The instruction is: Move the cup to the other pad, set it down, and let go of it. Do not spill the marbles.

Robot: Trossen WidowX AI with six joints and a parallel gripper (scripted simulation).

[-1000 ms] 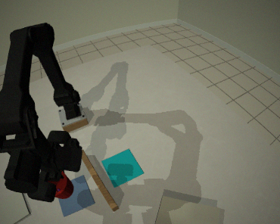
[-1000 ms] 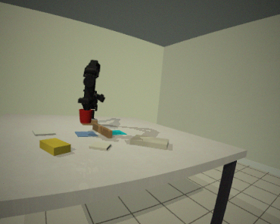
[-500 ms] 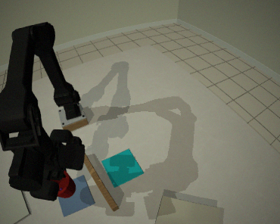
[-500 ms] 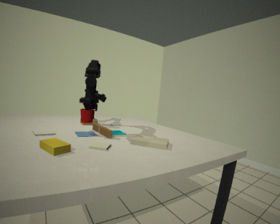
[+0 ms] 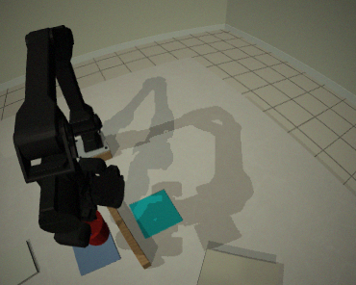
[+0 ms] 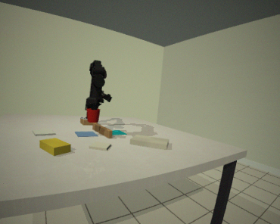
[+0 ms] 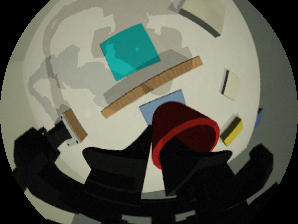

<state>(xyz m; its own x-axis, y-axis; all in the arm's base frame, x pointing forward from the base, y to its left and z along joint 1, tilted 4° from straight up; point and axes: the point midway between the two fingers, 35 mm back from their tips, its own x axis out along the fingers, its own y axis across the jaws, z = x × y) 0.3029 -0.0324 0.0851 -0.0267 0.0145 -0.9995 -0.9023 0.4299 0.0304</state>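
The red cup [image 5: 98,231] [image 6: 93,116] [image 7: 162,116] is held upright in the air, higher than the table. My gripper [image 6: 92,108] [image 7: 154,128] is shut on its wall, with one finger inside the rim and one outside. The blue pad [image 5: 98,261] [image 6: 86,134] [image 7: 172,99] lies below the cup, partly hidden by it in the top view and the wrist view. The teal pad [image 5: 157,218] [image 6: 119,132] [image 7: 131,50] lies bare on the far side of the wooden barrier [image 5: 131,237] [image 6: 102,130] [image 7: 150,87]. The cup's inside is dark; I cannot make out marbles.
The low barrier stands between the two pads. A yellow block [image 6: 55,146] [image 7: 233,132], a long pale block [image 5: 241,269] [image 6: 150,142] [image 7: 204,14] and a small pale tile [image 6: 100,146] [image 7: 231,86] lie around the pads. The arm's base stands on a wooden block [image 7: 75,126].
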